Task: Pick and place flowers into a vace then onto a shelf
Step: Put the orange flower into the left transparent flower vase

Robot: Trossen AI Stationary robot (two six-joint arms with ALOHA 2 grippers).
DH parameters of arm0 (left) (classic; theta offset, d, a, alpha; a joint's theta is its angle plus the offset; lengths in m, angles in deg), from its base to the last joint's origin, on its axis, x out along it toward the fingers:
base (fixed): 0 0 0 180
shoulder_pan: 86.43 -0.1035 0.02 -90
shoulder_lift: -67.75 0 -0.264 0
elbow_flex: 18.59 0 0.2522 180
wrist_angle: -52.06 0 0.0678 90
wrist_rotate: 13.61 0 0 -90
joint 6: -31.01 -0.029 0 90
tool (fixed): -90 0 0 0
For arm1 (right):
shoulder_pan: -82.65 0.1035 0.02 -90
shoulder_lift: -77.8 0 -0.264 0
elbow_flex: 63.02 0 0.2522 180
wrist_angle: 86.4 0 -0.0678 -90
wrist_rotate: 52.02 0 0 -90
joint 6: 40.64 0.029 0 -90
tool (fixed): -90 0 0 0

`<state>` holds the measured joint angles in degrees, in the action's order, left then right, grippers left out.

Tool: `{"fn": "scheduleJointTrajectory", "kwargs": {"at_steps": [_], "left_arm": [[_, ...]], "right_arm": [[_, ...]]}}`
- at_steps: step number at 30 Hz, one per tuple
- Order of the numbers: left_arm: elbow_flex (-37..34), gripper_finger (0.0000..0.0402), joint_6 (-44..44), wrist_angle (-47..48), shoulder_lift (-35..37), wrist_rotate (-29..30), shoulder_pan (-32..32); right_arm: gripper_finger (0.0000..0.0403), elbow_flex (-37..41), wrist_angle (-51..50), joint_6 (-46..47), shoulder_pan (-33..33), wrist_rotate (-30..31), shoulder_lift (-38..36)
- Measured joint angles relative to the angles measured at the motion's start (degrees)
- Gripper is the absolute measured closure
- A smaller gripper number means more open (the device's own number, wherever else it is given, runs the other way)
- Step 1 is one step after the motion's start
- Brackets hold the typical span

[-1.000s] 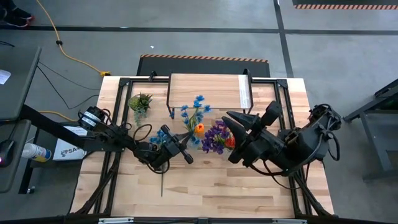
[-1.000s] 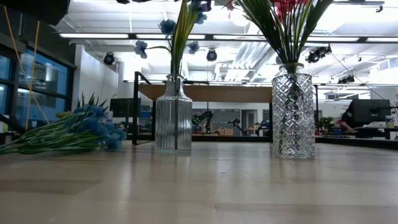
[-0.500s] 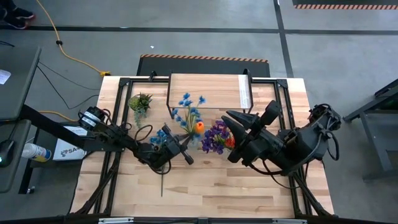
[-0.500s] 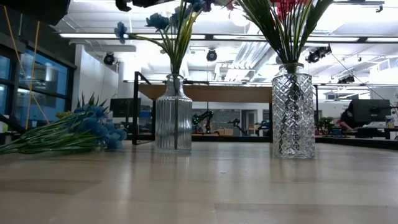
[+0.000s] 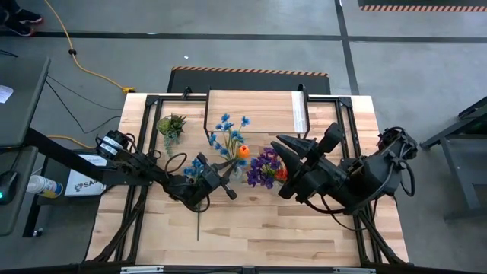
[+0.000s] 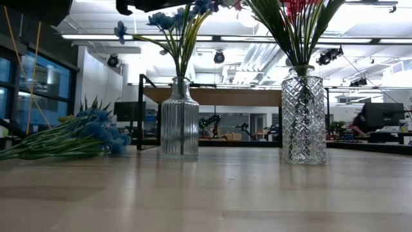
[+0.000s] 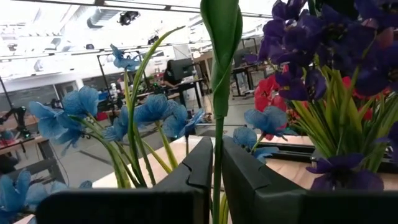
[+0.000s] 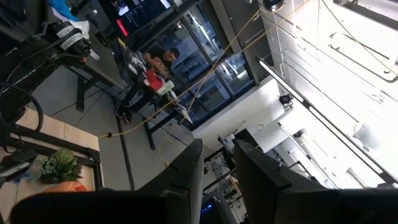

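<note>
2 glass vases stand on the plank table (image 6: 206, 193): a ribbed vase (image 6: 179, 118) with blue flowers (image 6: 168, 21) fanning out of its neck, and a diamond-cut vase (image 6: 303, 115) packed with the red and purple bunch (image 5: 265, 167). A loose bunch of blue flowers (image 6: 77, 136) lies flat on the tabletop beside the ribbed vase.

From above, the left gripper (image 5: 215, 181) sits well above the table just beside the ribbed vase, its fingers (image 7: 202, 168) set close either side of 1 green stem (image 7: 219, 74), a thin gap showing; I cannot tell whether they still pinch it. The right gripper (image 5: 285, 144) hangs raised beside the purple bunch, its 2 fingers (image 8: 189, 168) a little apart with nothing between them.

Farther back, an orange bloom (image 5: 243, 151) shows among the blue ones. Behind the vases stands the shelf (image 5: 255, 113), bare on top, and a small spiky potted plant (image 5: 172, 125) sits well off to its side.
</note>
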<state>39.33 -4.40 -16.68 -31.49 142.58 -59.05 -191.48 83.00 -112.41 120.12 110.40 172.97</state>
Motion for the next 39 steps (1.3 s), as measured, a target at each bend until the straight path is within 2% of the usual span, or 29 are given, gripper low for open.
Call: {"fn": "scheduleJointTrajectory", "kwargs": {"at_steps": [20, 31, 39], "left_arm": [[0.0, 0.0335, 3.12, 0.37, 0.02, 3.43, 0.0], [0.0, 0.0334, 8.92, 5.16, 0.06, 3.08, 0.0], [0.0, 0.0291, 11.87, 6.57, 0.07, 3.26, 0.0]], "right_arm": [[0.032, 0.02, 0.0, 0.03, 0.02, 0.0, 0.0], [0.032, 0.0, 0.0, 0.03, 0.02, 0.0, 0.0], [0.032, 0.01, 0.0, 0.03, 0.02, 0.0, 0.0]]}}
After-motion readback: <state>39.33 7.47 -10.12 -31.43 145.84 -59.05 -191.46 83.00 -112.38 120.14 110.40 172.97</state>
